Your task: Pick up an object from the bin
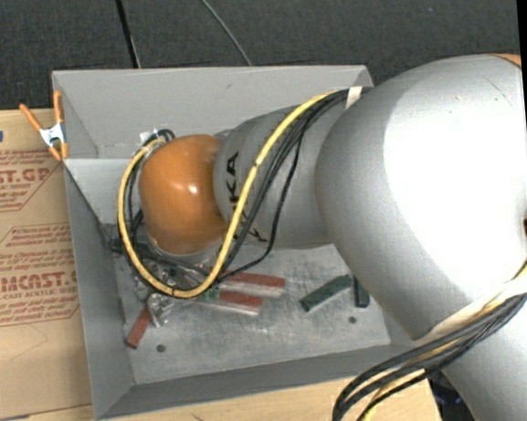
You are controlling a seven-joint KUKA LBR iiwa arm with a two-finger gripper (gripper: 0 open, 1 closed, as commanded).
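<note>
I am holding the gripper low at the left end of the grey metal bin, over a small reddish-brown flat stick.
The stick is lying just down-left of the gripper, its long axis slanting up-right towards it. The orange wrist cover is blocking my sight, so I cannot tell whether the gripper is open or closed.

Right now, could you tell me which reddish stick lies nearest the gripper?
The short reddish stick at lower left, beside the gripper; the longer stick lies further right.
</note>
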